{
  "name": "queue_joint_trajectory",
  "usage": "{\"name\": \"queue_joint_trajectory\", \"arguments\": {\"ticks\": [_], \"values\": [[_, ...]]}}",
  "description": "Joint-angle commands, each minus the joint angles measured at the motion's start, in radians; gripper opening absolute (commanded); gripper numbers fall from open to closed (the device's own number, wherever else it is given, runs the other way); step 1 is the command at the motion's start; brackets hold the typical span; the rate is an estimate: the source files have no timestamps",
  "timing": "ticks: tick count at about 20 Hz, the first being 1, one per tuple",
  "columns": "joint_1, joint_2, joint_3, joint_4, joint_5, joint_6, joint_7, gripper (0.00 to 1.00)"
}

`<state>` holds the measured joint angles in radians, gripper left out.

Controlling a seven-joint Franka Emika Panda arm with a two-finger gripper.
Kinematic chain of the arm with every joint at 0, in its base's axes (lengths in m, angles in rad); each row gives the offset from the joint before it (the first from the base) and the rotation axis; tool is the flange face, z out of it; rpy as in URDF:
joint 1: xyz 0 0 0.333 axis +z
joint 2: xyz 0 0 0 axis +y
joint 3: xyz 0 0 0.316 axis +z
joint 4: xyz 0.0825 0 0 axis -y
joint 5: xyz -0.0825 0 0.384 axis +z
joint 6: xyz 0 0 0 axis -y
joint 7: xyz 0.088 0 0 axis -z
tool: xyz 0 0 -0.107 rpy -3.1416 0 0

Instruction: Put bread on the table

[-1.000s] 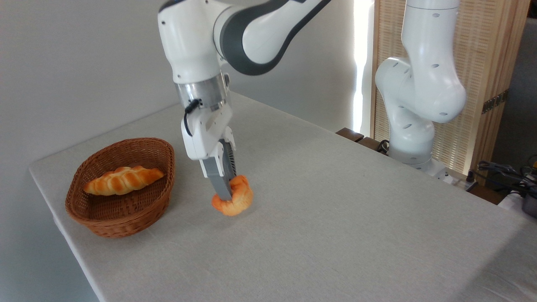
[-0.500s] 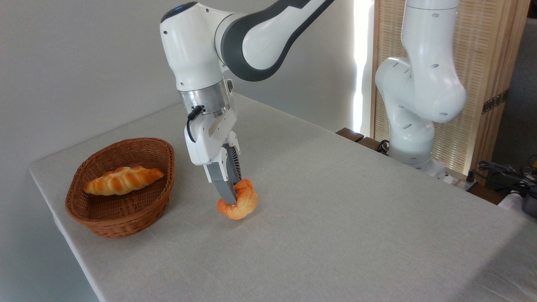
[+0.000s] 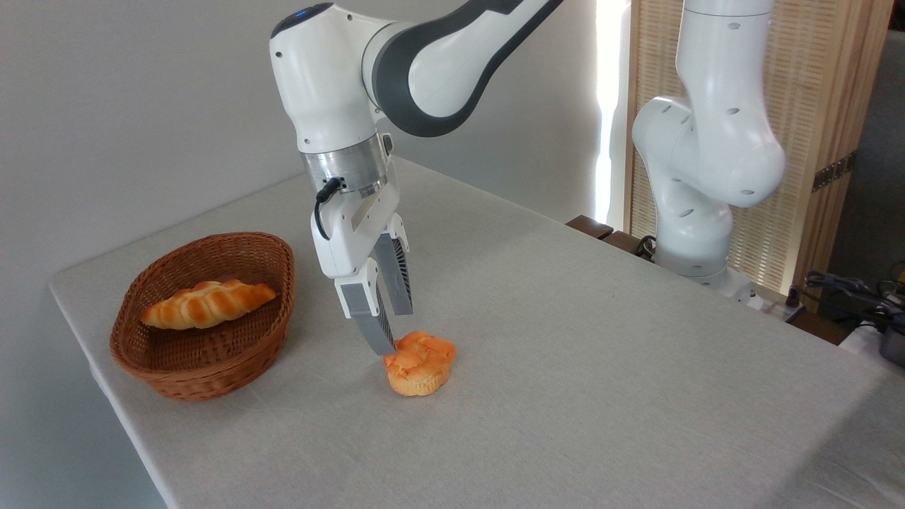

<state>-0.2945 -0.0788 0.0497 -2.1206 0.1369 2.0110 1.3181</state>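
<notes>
The bread point(image 3: 420, 365), a small orange-golden bun with a lumpy top and paler ridged sides, sits upright on the table point(image 3: 580, 367), which is covered in light grey-beige cloth. My gripper point(image 3: 393, 331) hangs just above and left of the bun, open, with nothing between its grey fingers point(image 3: 373, 326). The nearer fingertip is close to the bun's left top edge; I cannot tell if it touches.
A brown oval wicker basket point(image 3: 205, 318) stands at the left near the table's edge, holding a long twisted golden loaf point(image 3: 206, 302). The arm's white base point(image 3: 696, 184) rises at the back right, with cables point(image 3: 845, 290) beyond it.
The gripper has opened and let go of the bun. The bun, which was held tilted between the fingers, now rests upright on the cloth, slightly to the right.
</notes>
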Motion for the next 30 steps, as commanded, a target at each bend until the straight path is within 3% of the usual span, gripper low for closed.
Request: {"name": "queue_joint_trajectory", "arguments": {"ticks": [1, 4, 6, 9, 10, 14, 19, 22, 26, 30], "values": [[-0.006, -0.013, 0.029, 0.023, -0.009, 0.003, 0.007, 1.00], [-0.006, -0.018, 0.059, 0.100, -0.088, -0.017, -0.011, 1.00], [-0.006, -0.015, 0.104, 0.187, -0.169, -0.093, -0.025, 1.00], [-0.006, -0.015, 0.162, 0.269, -0.226, -0.193, -0.036, 1.00], [-0.006, -0.013, 0.165, 0.298, -0.226, -0.224, -0.066, 1.00], [-0.006, 0.017, 0.165, 0.402, -0.215, -0.248, -0.359, 1.00], [-0.005, 0.089, 0.167, 0.526, -0.217, -0.311, -0.557, 1.00], [0.011, 0.110, 0.158, 0.576, -0.215, -0.396, -0.562, 1.00], [0.127, 0.102, 0.052, 0.573, -0.214, -0.414, -0.557, 1.00], [0.161, 0.099, 0.033, 0.573, -0.212, -0.445, -0.554, 1.00]]}}
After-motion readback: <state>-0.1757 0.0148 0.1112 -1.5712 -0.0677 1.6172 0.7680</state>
